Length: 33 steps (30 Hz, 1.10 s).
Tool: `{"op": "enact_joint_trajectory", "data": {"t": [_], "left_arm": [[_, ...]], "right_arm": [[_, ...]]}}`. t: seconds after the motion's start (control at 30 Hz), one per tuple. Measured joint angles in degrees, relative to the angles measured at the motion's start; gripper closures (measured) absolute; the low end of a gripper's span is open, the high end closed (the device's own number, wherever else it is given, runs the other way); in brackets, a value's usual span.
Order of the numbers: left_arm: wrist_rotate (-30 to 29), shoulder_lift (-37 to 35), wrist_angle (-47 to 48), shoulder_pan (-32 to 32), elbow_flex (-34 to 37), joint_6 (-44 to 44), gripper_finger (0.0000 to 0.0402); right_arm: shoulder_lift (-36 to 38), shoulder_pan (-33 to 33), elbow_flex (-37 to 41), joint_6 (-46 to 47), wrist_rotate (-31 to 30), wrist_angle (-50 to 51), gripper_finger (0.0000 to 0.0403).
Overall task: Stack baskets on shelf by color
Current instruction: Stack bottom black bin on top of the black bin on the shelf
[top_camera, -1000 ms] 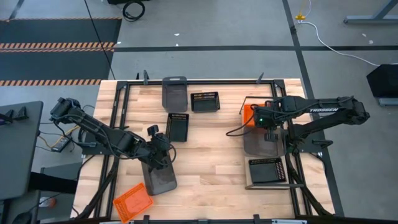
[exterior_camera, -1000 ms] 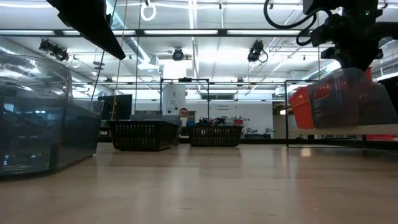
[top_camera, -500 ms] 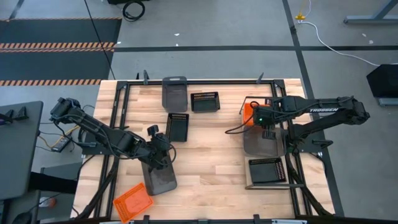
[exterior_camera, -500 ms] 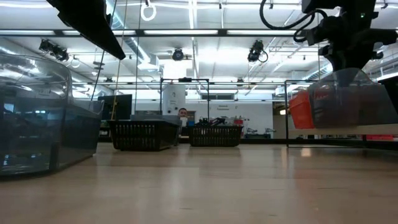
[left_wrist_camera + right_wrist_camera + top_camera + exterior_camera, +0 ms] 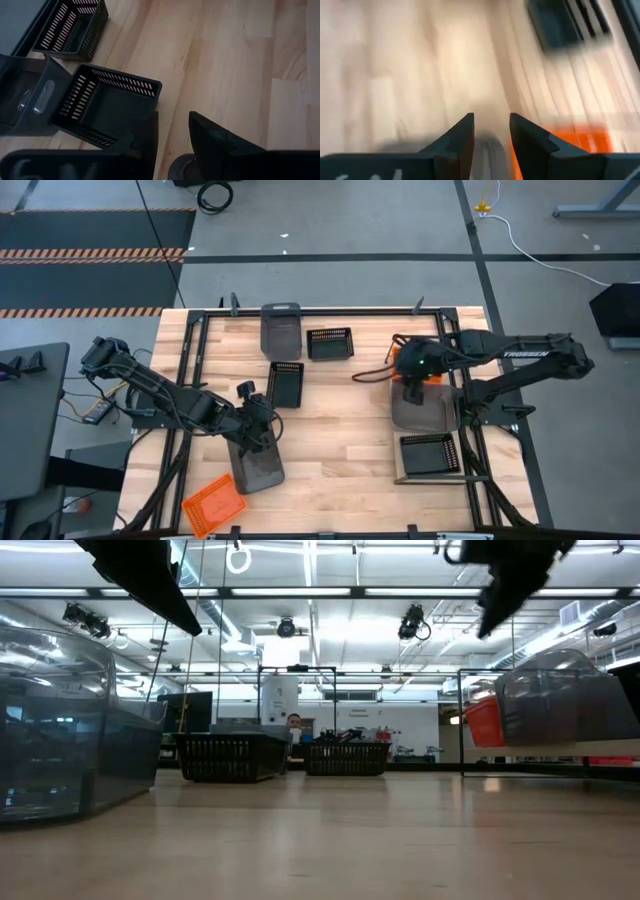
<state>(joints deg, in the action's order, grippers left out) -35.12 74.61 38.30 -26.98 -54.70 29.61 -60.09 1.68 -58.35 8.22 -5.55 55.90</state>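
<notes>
High view: right gripper [image 5: 411, 387] has swung off the grey basket [image 5: 424, 410], now resting on the shelf [image 5: 398, 470] beside an orange basket [image 5: 398, 360]; placement looks complete. Left gripper [image 5: 262, 442] sits over another grey basket [image 5: 262, 468] on the counter [image 5: 340, 430].

Low view: the right arm has lifted clear.

Left wrist view: jaws narrow, empty.

Right wrist view: jaws narrow, empty, above grey and orange baskets.

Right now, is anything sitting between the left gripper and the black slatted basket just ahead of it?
Nothing visible. In the left wrist view, the left gripper faces the black slatted basket across bare tabletop, jaws apart and empty. A grey basket sits beside it, not in the path.
</notes>
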Motion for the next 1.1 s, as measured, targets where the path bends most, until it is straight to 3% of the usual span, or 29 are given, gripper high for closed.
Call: {"op": "enact_joint_trajectory", "data": {"t": [0.33, 0.47, 0.7, 0.93, 1.1], "left_arm": [[-1.7, 0.0, 0.1, 0.1, 0.0, 0.8, 0.0285], [-2.4, 0.0, 0.0, 0.2, 0.0, 1.3, 0.0285], [-2.4, 0.0, 0.1, 0.2, 0.0, 1.3, 0.0285], [-2.4, 0.0, 0.7, 0.2, 0.0, 1.3, 0.0285], [-2.4, 0.0, 0.7, 0.2, 0.0, 1.3, 0.0285]], "right_arm": [[-11.1, -3.2, 0.0, -11.1, 0.5, -20.0, 0.0272], [-17.4, -2.6, 0.0, -12.2, -3.2, -26.8, 0.0272], [-27.4, -1.2, 0.0, -22.6, -10.5, -39.0, 0.0273], [-34.6, 0.2, -1.4, -24.9, -13.8, -42.1, 0.0273], [-38.5, 0.2, -3.5, -24.9, -10.6, -44.2, 0.0273]]}}
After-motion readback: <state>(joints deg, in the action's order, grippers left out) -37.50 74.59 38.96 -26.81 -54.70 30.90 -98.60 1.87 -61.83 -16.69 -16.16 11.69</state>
